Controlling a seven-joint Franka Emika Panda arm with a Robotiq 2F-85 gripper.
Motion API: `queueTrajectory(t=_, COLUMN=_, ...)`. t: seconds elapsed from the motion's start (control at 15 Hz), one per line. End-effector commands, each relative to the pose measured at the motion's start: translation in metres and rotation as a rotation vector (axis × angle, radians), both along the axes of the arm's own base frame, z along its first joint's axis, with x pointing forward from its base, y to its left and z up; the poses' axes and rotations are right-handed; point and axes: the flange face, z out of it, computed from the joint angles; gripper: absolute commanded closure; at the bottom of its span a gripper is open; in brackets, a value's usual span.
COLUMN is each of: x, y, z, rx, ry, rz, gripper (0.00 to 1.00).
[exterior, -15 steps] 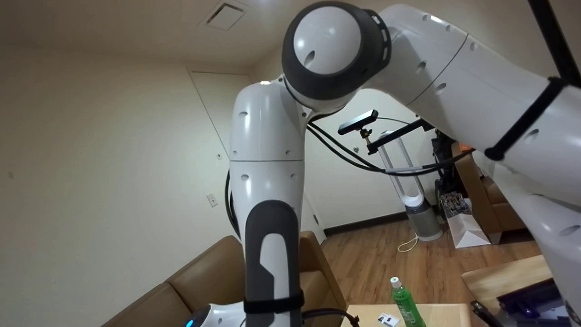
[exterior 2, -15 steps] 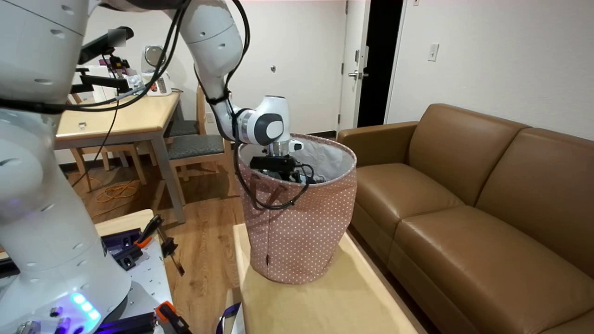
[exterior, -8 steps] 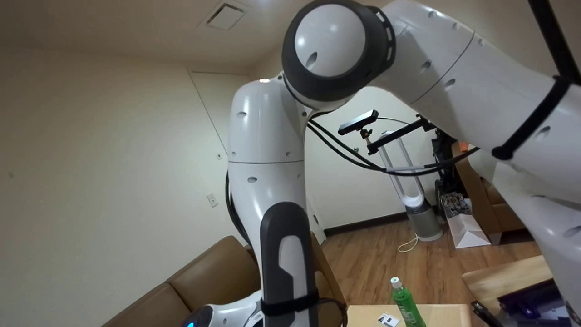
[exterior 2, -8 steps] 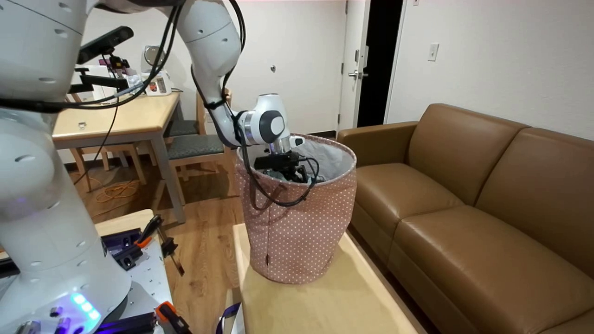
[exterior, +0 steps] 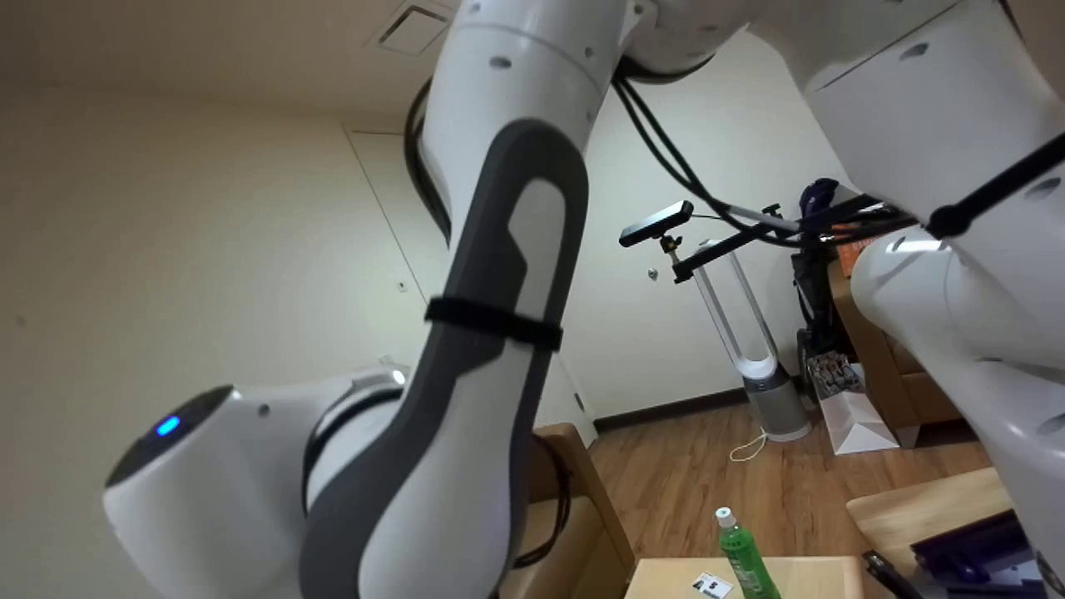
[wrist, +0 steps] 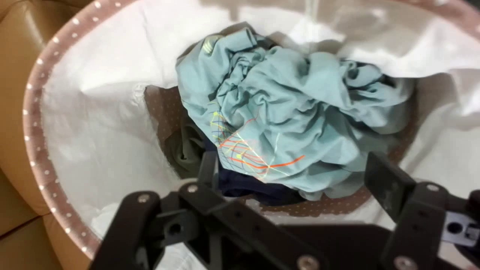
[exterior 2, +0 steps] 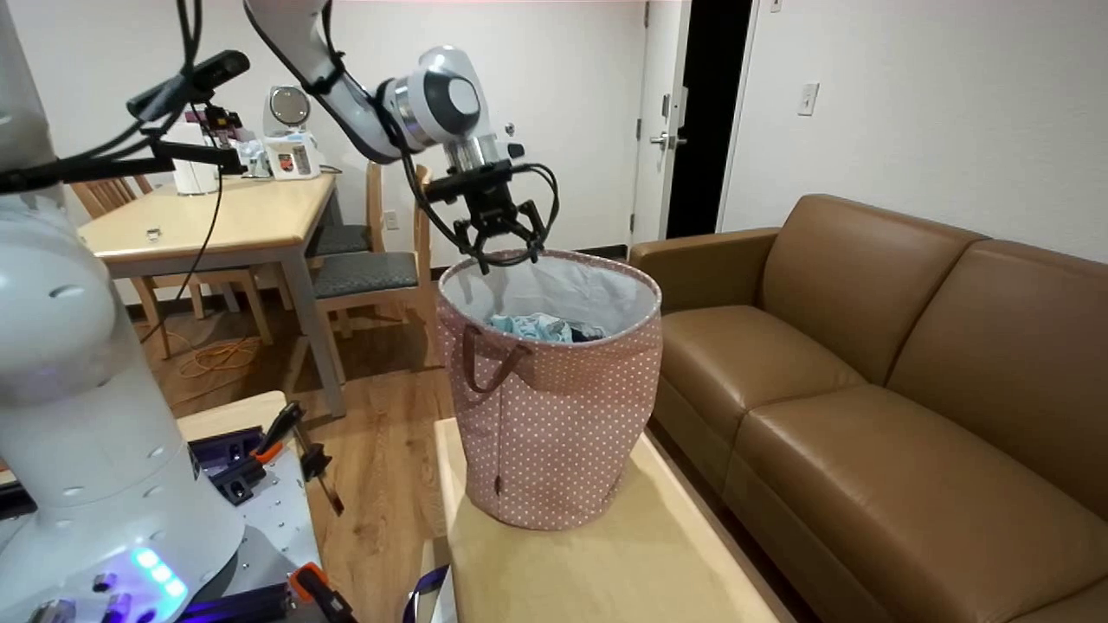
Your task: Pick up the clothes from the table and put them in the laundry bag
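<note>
Hovering over the laundry bag (exterior 2: 558, 424), the gripper (wrist: 291, 168) has its fingers (wrist: 388, 183) spread apart, light-blue clothing (wrist: 285, 93) lying below them in the bag.

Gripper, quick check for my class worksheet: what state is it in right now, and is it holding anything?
Gripper: open, jaws well apart, holding nothing; the light blue garment lies below it in the laundry bag.
</note>
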Motion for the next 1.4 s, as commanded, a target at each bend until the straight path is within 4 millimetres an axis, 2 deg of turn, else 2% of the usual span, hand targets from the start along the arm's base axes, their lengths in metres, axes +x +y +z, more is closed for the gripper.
queueTrajectory(t=0.0, x=-0.041, y=0.019, z=0.082, rx=-0.010, ry=0.012, rz=-0.027, gripper=0.00)
queueTrajectory(t=0.07, x=-0.050, y=0.026, z=0.107, rx=-0.030, ry=0.006, rz=0.033, gripper=0.00)
queueTrajectory(t=0.13, x=-0.031, y=0.023, z=0.073, rx=-0.020, ry=0.004, rz=-0.009, gripper=0.00)
queueTrajectory(t=0.2, x=-0.037, y=0.028, z=0.091, rx=-0.022, ry=-0.016, rz=0.001, gripper=0.00)
queueTrajectory(t=0.27, x=-0.040, y=0.029, z=0.095, rx=-0.020, ry=-0.025, rz=0.004, gripper=0.00)
queueTrajectory(t=0.47, x=-0.037, y=0.025, z=0.078, rx=0.000, ry=0.020, rz=-0.040, gripper=0.00)
queueTrajectory(t=0.53, x=-0.039, y=0.024, z=0.077, rx=0.027, ry=0.016, rz=-0.154, gripper=0.00)
queueTrajectory(t=0.6, x=-0.043, y=0.030, z=0.074, rx=0.057, ry=0.044, rz=-0.191, gripper=0.00)
queueTrajectory(t=0.87, x=-0.045, y=0.045, z=0.074, rx=0.197, ry=0.068, rz=-0.371, gripper=0.00)
queueTrajectory(t=1.33, x=-0.039, y=0.046, z=0.080, rx=0.356, ry=-0.020, rz=-0.684, gripper=0.00)
